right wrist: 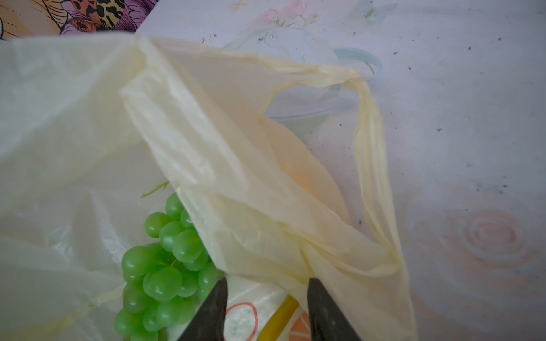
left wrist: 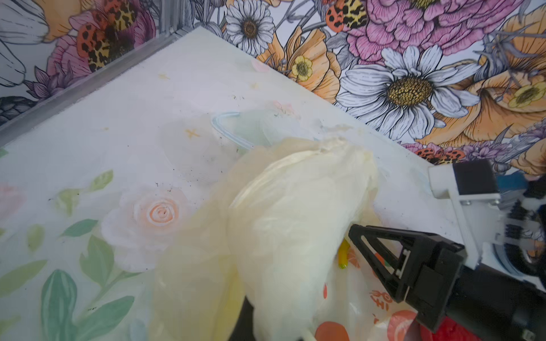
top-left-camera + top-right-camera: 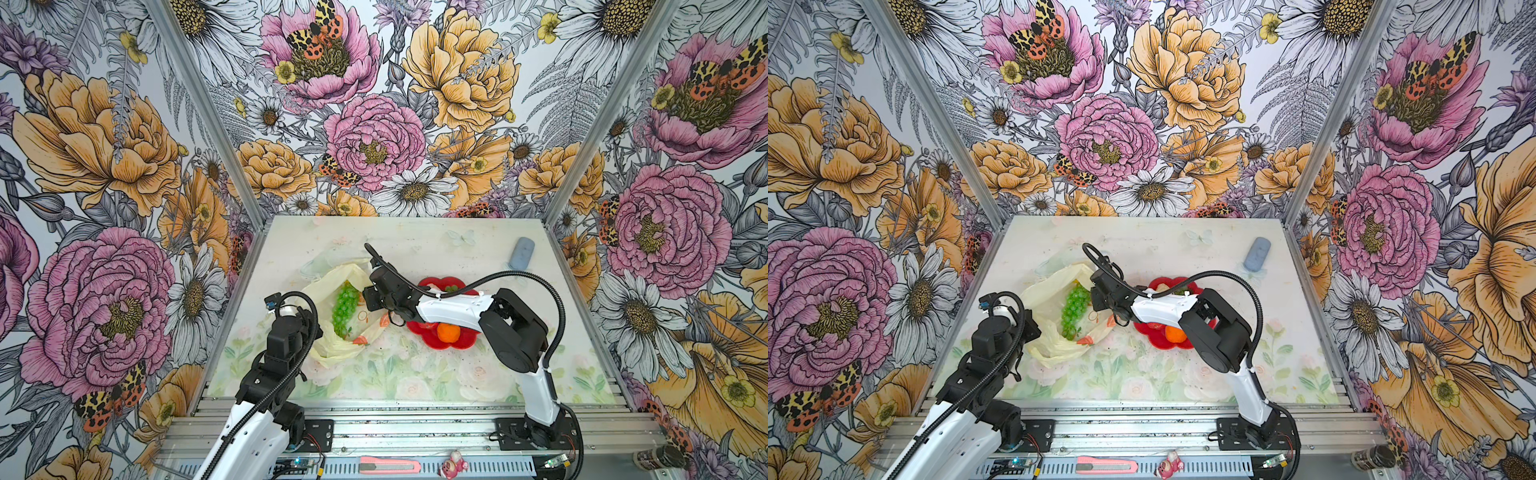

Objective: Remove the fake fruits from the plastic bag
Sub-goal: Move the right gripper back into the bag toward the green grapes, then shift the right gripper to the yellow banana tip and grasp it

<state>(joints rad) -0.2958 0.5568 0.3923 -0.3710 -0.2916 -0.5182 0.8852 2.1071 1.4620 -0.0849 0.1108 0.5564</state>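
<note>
Left of centre on the table, the plastic bag lies open, its edge seemingly pinched by the closed left gripper. Beside it, the red plate already holds an orange and other pieces. Partway done, I'd say: grapes sit inside, and the right gripper, fingers apart, straddles the banana.

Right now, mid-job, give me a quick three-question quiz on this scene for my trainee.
1. True or false: the green grape bunch lies inside the plastic bag.
2. Which fruit sits at the near edge of the red plate? A) orange B) pineapple C) watermelon
3. Fill in: in the right wrist view, the yellow fruit between the open fingers of the right end effector is a ____.

Key: 1 true; 2 A; 3 banana.
</note>
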